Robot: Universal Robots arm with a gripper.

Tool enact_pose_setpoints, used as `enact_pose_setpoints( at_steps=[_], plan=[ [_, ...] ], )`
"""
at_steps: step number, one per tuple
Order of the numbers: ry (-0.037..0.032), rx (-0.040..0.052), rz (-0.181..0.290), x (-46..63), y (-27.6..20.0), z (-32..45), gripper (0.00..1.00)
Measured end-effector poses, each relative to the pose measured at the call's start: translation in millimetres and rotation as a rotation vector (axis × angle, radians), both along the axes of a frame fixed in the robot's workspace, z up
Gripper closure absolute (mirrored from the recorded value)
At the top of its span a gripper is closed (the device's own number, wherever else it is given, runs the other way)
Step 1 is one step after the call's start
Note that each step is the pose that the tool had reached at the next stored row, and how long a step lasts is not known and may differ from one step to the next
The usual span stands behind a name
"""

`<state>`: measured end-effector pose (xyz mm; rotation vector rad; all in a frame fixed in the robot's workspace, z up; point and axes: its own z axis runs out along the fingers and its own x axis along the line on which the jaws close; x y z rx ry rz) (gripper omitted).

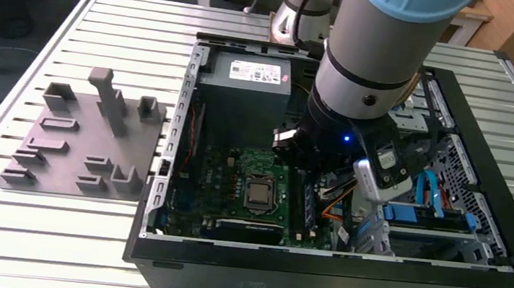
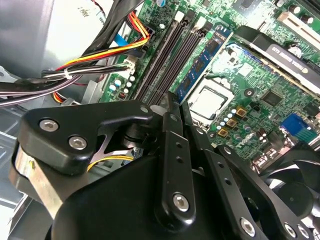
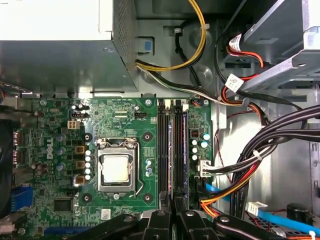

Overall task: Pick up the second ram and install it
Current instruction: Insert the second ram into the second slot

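Gripper (image 3: 171, 210) hung over memory slots beside CPU socket (image 3: 116, 169), fingers pinched near-together on thin edge of second ram (image 3: 178, 150), standing in slot. Step judged: seating. Next move called for straight, even downward press.

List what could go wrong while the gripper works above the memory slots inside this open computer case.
1. The gripper hangs right over the narrow memory slots. A slight misalignment could press hardware against a slot's edge instead of into it.
2. A seated stick stands in a neighbouring slot and might get knocked.
3. The cable bundle runs close beside the slots and could snag the arm.
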<state>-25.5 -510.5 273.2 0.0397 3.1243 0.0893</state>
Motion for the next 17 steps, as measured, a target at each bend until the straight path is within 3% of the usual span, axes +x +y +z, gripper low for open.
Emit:
enact_pose_setpoints(
  at_steps=[17],
  plan=[
    [0.0020, -0.0005, 0.000, 1.9, 0.2, -15.6, 0.86]
  ],
)
